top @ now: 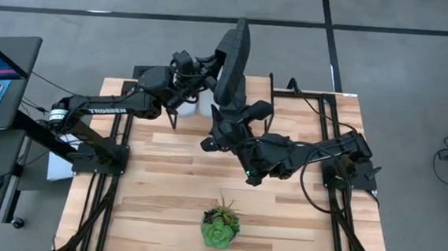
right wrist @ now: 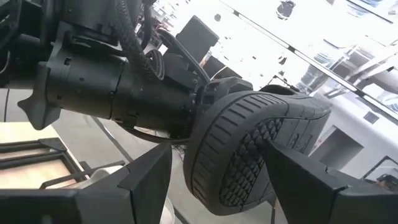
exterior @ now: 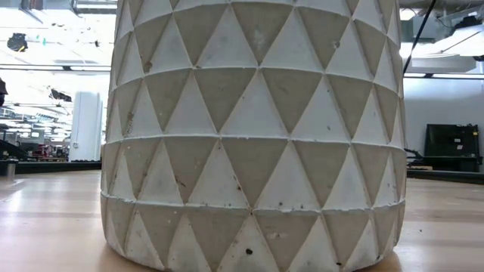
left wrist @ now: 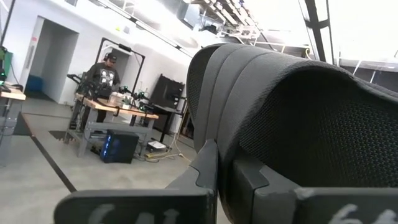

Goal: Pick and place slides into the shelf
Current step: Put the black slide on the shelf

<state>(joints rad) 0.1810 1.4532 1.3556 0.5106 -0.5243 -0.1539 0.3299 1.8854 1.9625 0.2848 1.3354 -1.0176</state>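
Left gripper (top: 205, 75) jaws were clamped on a black slide (top: 232, 61), held upright above the table's (top: 172, 185) far edge. Right gripper (top: 217, 134) jaws stood apart around the slide's lower end, well beyond the plant (top: 220, 225).

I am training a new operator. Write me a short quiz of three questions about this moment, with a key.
1. True or false: the right gripper is shut on the black slide.
2. Which gripper holds the black slide up above the table? A) left gripper B) right gripper C) neither
3. Fill in: the patterned pot that fills the low view belongs to the ____.

Key:
1. False: its jaws stand open around one end of the slide.
2. A.
3. potted plant.
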